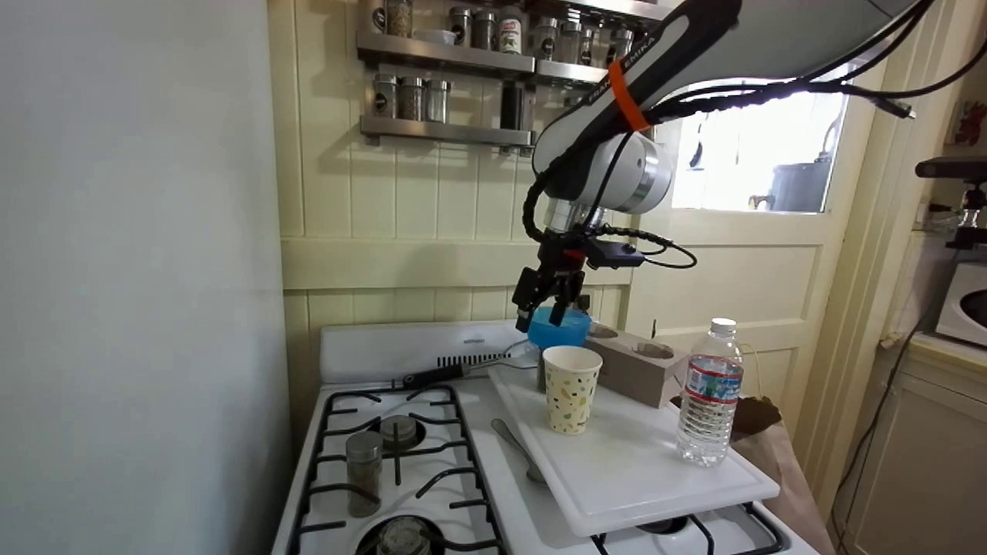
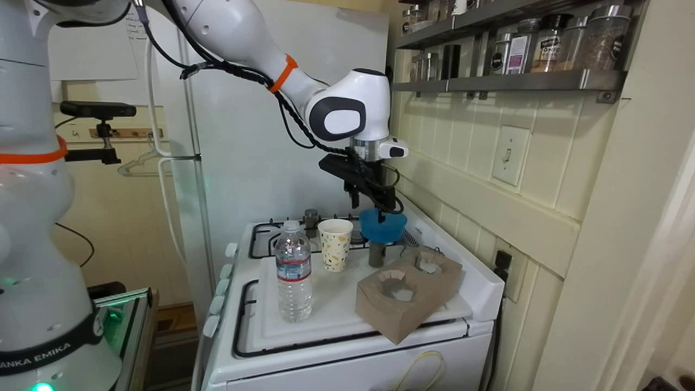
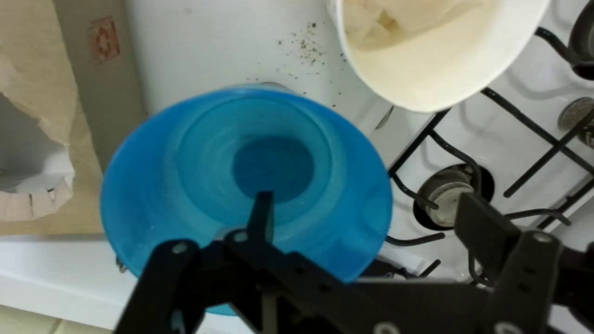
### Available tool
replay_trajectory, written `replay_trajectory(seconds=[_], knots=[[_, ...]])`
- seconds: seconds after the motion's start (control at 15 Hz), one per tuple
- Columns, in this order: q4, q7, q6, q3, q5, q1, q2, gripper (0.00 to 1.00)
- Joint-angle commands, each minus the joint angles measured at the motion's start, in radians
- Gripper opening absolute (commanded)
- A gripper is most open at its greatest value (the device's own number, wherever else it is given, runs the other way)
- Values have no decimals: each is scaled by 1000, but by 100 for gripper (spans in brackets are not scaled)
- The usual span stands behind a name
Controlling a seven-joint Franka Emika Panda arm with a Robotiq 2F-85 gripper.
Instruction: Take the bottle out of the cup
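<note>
The clear bottle [image 1: 708, 412] with its white cap stands upright on the white board, apart from the cup. It also shows in an exterior view [image 2: 295, 298] but is out of the wrist view. The cream speckled cup [image 1: 572, 397] stands upright on the board, also seen in an exterior view [image 2: 335, 250]. In the wrist view the cup [image 3: 431, 86] is at the top right, with something pale and crumpled inside. My gripper [image 1: 540, 316], also seen in an exterior view [image 2: 368, 210], is open and empty. In the wrist view its fingers [image 3: 369, 208] are spread either side of the blue bowl's rim.
The blue bowl [image 2: 383, 231] sits on top of a small jar [image 2: 377, 255] beside the cup. A cardboard carton with holes [image 2: 407, 296] lies on the board [image 1: 617, 486]. A spoon [image 1: 515, 447], burner grates and a spice jar [image 1: 364, 478] are on the stove.
</note>
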Motion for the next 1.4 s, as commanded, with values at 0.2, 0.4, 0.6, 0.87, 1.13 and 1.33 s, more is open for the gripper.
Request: replay_trajectory(seconds=[0.2, 0.4, 0.6, 0.87, 1.13, 1.33], knots=[[26, 7, 3, 52, 71, -7, 14, 100], [28, 10, 0, 56, 80, -8, 15, 100], [31, 14, -5, 56, 85, -9, 18, 100], [34, 15, -6, 57, 92, -9, 21, 100], [36, 15, -7, 59, 96, -9, 23, 100], [37, 11, -10, 62, 103, -10, 24, 100]])
